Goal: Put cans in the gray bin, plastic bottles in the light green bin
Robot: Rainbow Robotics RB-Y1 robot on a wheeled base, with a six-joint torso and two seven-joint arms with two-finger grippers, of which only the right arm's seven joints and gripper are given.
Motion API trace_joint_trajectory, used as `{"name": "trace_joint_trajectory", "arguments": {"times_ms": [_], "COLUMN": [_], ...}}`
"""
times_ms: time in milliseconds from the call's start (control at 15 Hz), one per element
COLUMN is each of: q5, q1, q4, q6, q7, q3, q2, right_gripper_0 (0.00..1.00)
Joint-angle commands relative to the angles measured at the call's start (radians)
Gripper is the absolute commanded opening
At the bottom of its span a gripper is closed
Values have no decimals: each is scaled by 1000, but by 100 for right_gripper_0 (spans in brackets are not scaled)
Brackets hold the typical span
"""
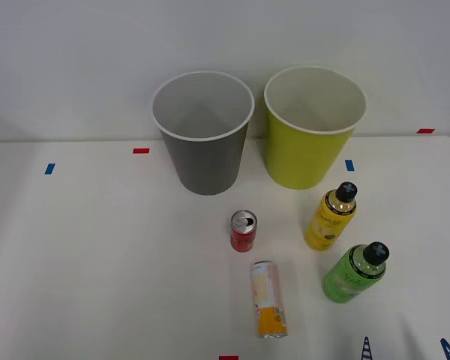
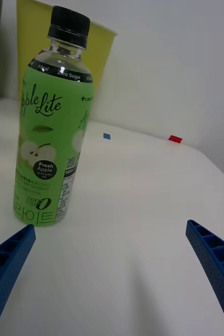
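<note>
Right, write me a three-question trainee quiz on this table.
1. True or false: the right gripper is open and holds nothing.
2. Which item stands nearest that gripper? A) red can B) green bottle C) yellow bottle
3. Fill in: the cream-and-orange can stands nearer the robot than the ____ can.

Key
1. True; its fingers are spread apart on either side of bare table.
2. B
3. red
</note>
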State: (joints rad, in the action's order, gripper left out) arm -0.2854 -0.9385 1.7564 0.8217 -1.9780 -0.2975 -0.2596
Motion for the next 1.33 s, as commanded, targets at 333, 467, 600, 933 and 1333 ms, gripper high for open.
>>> {"name": "trace_joint_trajectory", "arguments": {"times_ms": [333, 467, 600, 933, 1333], "q5": [-308, -339, -339, -337, -390], "q1": [58, 76, 98, 159, 284], "q4": [69, 109, 109, 109, 109], "q6": [-62, -101, -101, -110, -131], "q7": [19, 19, 13, 1, -19], "q3": [-176, -180, -180, -198, -239], "q2": [-193, -218, -228, -237, -271], "right_gripper_0": [100, 100, 100, 100, 100]}}
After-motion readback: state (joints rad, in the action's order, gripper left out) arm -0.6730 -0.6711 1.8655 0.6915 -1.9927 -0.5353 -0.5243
